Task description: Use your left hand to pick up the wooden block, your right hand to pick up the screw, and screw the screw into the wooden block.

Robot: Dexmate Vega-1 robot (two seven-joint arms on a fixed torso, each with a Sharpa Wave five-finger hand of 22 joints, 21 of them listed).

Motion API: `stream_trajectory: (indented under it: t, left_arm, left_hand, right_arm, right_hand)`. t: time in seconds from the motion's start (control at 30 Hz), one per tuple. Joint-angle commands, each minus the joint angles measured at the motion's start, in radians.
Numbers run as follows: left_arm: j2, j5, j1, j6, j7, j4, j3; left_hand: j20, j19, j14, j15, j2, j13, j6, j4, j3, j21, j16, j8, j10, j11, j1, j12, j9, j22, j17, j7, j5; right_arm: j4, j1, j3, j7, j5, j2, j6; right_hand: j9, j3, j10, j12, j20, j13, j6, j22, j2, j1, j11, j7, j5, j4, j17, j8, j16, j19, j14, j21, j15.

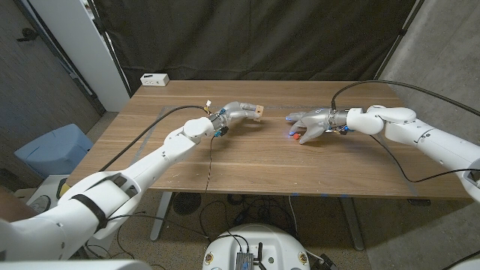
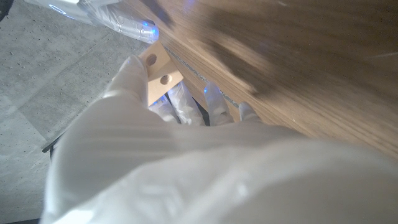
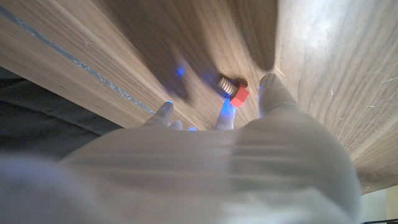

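Right hand [image 1: 311,126]: hovering over the desk [image 1: 247,161], fingers spread above the screw [image 3: 235,90], not gripping it.
Screw: lying on the desk under the right hand's fingertips, red head showing in the right wrist view.
Left hand [image 1: 238,115]: holding the wooden block [image 1: 258,112] at its fingertips, above the desk.
Wooden block: two round holes showing in the left wrist view.
White box [image 1: 154,79]: sitting at the desk's far left corner.

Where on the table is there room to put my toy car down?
Bare wood runs along the table's near edge, in front of both hands. It is crowded mid-table: left hand holds the wooden block, right hand over the screw.
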Motion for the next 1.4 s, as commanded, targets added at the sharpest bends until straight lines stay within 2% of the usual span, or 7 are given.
stream_trajectory:
  t: [0.03, 0.27, 0.57, 1.4]
  left_arm:
    - [0.008, -0.003, 0.009, 0.008, -0.003, -0.018, -0.002]
    - [0.016, -0.006, 0.019, 0.021, 0.0, -0.04, -0.005]
    - [0.025, -0.007, 0.03, 0.036, 0.003, -0.064, -0.006]
    - [0.044, -0.012, 0.051, 0.061, 0.007, -0.108, -0.011]
  left_hand:
    - [0.004, 0.0, -0.002, -0.004, 0.01, 0.002, 0.006, 0.007, -0.001, 0.01, 0.004, 0.008, -0.004, -0.002, -0.001, 0.004, 0.004, 0.004, 0.003, 0.004, -0.001]
    - [0.004, 0.0, -0.001, -0.002, 0.01, 0.001, 0.005, 0.007, -0.002, 0.01, 0.005, 0.008, -0.004, -0.001, -0.003, 0.004, 0.004, 0.004, 0.003, 0.004, -0.001]
    - [0.004, 0.001, -0.001, -0.002, 0.011, 0.001, 0.003, 0.007, -0.002, 0.01, 0.004, 0.007, -0.005, -0.001, -0.003, 0.004, 0.004, 0.004, 0.003, 0.004, -0.001]
    - [0.004, 0.001, -0.002, -0.001, 0.014, 0.001, 0.002, 0.005, -0.005, 0.01, 0.004, 0.008, -0.008, -0.001, -0.004, 0.004, 0.004, 0.004, 0.002, 0.004, -0.002]
  right_arm:
    - [0.013, 0.012, -0.011, -0.01, -0.013, 0.006, 0.009]
    - [-0.01, 0.011, -0.006, 0.006, -0.006, -0.001, -0.001]
    - [-0.004, 0.012, -0.008, 0.003, -0.011, 0.002, 0.002]
    - [0.066, 0.04, -0.034, -0.057, -0.034, 0.024, 0.029]
  right_hand:
    - [0.005, 0.008, 0.004, 0.006, -0.001, 0.004, 0.011, 0.005, 0.0, 0.014, -0.002, -0.001, 0.006, -0.002, 0.004, 0.006, 0.002, 0.008, 0.005, 0.006, 0.003]
    - [0.007, 0.008, 0.005, 0.006, -0.001, 0.004, 0.017, 0.005, 0.0, 0.015, -0.002, -0.002, 0.007, -0.001, 0.004, 0.01, 0.003, 0.009, 0.006, 0.006, 0.003]
    - [0.008, 0.009, 0.007, 0.007, -0.003, 0.004, 0.024, 0.005, 0.0, 0.016, -0.002, -0.002, 0.008, 0.0, 0.005, 0.014, 0.004, 0.011, 0.008, 0.006, 0.002]
    - [0.016, 0.009, 0.027, 0.012, -0.008, 0.005, 0.054, 0.006, -0.001, 0.02, -0.007, -0.002, 0.009, 0.003, 0.009, 0.032, 0.01, 0.031, 0.023, 0.009, -0.01]
